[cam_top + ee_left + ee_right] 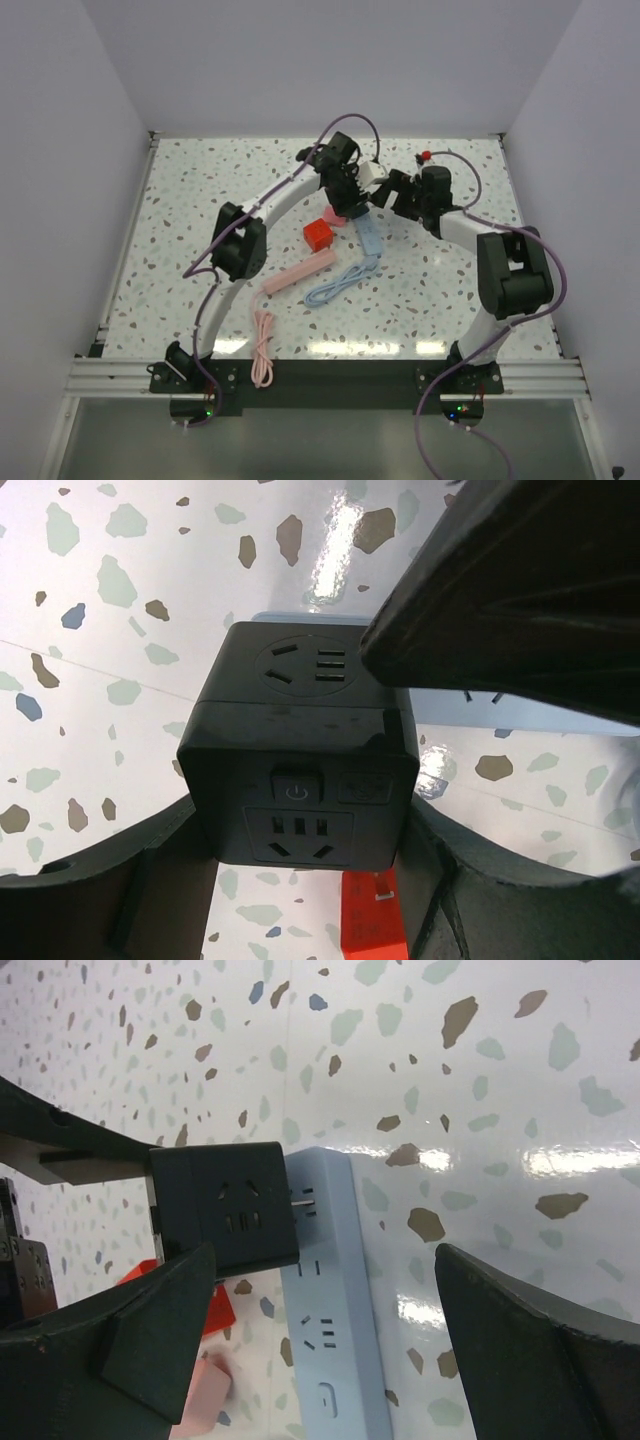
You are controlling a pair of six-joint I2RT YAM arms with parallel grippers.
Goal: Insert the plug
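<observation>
My left gripper [305,865] is shut on a black cube adapter [300,745] with sockets on its faces. In the right wrist view the cube [225,1210] hangs beside the far end of a light blue power strip [335,1320]. Its metal prongs [303,1201] reach the strip's face and still show in the gap. My right gripper [325,1335] is open, its fingers wide on either side of the strip and holding nothing. In the top view the left gripper [348,198] and the right gripper [388,193] meet over the strip [370,238].
A red cube [318,234] sits just left of the strip, with a small pink block [200,1400] by it. A pink power strip [300,272] and its pink cable [263,350] lie nearer the front. The blue strip's cable [335,287] coils beside them.
</observation>
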